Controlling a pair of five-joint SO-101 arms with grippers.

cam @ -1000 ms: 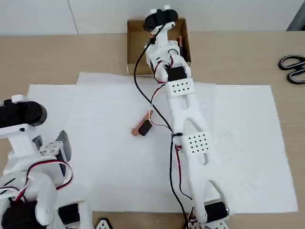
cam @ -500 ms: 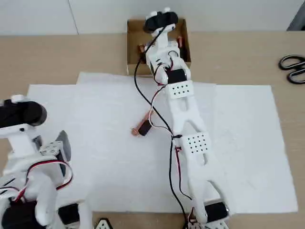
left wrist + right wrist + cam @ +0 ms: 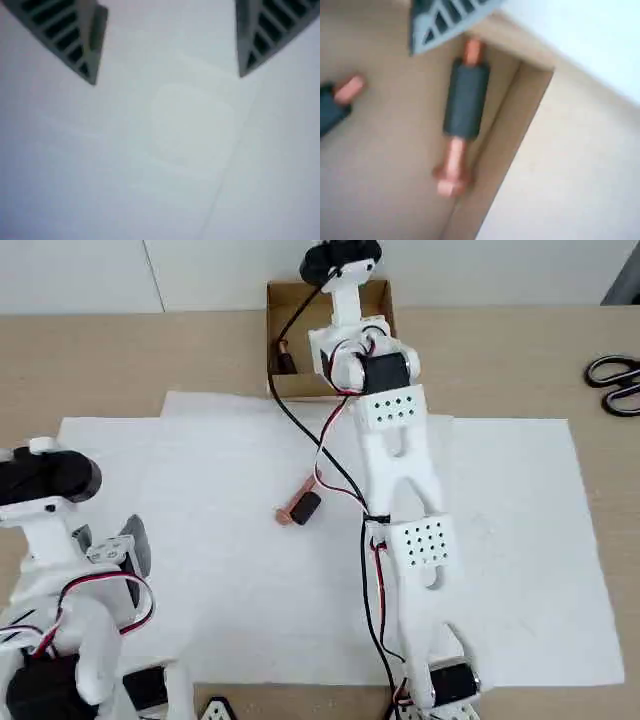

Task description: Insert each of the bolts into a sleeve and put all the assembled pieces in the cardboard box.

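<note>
- High view: shows a copper bolt beside a black sleeve (image 3: 300, 508) lying on the white paper sheet (image 3: 200, 540) over the wooden tabletop (image 3: 100, 360), well apart from the brown cardboard box (image 3: 275, 300).
- Left wrist view: shows the left end effector (image 3: 167, 75) spread wide above the paper.
- Right wrist view: shows a sleeved bolt (image 3: 465, 105) lying inside the box along its wall, with the right end effector (image 3: 445, 20) near one end; cannot tell its grip.

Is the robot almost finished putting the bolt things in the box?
Nearly, it seems. Done: the cardboard box holds several assembled bolts, among them a wall-side piece and a second piece. In hand: the left gripper is open and empty above the white sheet; the right arm hangs over the box. Left: the last bolt and sleeve, not yet assembled, wait on the sheet.
</note>
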